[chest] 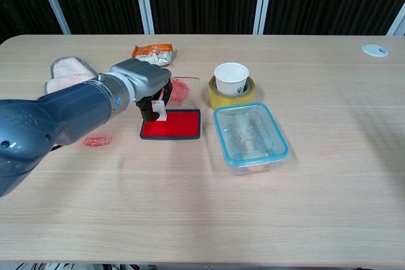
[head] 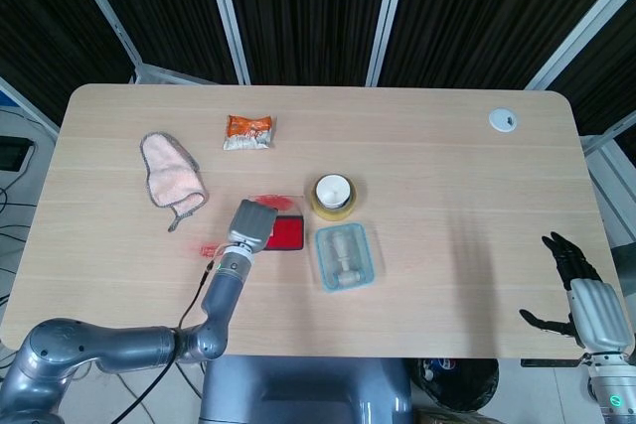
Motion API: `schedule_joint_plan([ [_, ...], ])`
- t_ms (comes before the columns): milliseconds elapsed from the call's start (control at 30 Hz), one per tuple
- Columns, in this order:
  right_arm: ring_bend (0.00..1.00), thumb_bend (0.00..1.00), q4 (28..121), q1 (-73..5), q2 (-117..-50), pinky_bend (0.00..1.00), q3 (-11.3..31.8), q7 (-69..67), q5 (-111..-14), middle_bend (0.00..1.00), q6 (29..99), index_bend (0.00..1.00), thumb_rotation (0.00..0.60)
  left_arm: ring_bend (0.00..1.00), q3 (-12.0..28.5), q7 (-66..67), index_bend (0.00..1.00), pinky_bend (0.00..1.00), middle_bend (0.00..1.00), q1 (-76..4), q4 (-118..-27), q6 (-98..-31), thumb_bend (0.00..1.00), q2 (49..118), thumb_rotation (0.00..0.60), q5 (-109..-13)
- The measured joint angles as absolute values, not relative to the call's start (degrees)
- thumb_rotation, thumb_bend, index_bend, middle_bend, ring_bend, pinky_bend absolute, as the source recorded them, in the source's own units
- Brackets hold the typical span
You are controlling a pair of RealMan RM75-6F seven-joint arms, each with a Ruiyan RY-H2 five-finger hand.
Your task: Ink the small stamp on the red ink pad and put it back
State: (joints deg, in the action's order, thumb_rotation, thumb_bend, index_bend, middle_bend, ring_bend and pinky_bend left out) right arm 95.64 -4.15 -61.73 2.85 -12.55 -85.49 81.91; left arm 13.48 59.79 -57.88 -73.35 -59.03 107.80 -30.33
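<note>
Chest view shows the bench (chest: pixel 316 219), then the left hand (chest: pixel 142 83) over the red ink pad (chest: pixel 174 128), fingers closed on the small stamp (chest: pixel 158 110), whose base seems to meet the pad's left end. Press flat, then lift straight. The right hand (head: pixel 576 290) hangs empty, fingers spread.

Bright, even overhead light in both views; dark slatted backdrop stays near black. Table (head: pixel 417 116) evenly lit, no harsh glare, only mild sheen on the clear container (chest: pixel 250 137). Soft diffuse shadows: faint one on the tabletop near the right hand (head: pixel 576 290), small ones under objects. Head view slightly soft, low resolution. Chest view: left arm (chest: pixel 57 124) close to lens, slightly blurred, mild wide-angle bend at edges.
</note>
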Motion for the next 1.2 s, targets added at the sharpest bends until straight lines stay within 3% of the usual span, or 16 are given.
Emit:
schedule_joint_plan([
  [700, 0.00, 0.11, 95.53, -4.33, -61.77, 0.18, 2.92, -12.61, -85.32, 0.00, 81.62, 0.00, 0.600, 0.59, 12.38, 59.83, 0.74, 0.65, 0.76, -58.72, -69.24, -57.50, 0.58, 109.92, 0.600, -28.97],
  [1200, 0.00, 0.11, 95.58, -4.28, -61.77, 0.18, 2.92, -12.63, -85.36, 0.00, 81.79, 0.00, 0.600, 0.59, 13.21, 60.02, 0.74, 0.65, 0.76, -59.42, -71.85, -59.12, 0.58, 108.26, 0.600, -30.05],
])
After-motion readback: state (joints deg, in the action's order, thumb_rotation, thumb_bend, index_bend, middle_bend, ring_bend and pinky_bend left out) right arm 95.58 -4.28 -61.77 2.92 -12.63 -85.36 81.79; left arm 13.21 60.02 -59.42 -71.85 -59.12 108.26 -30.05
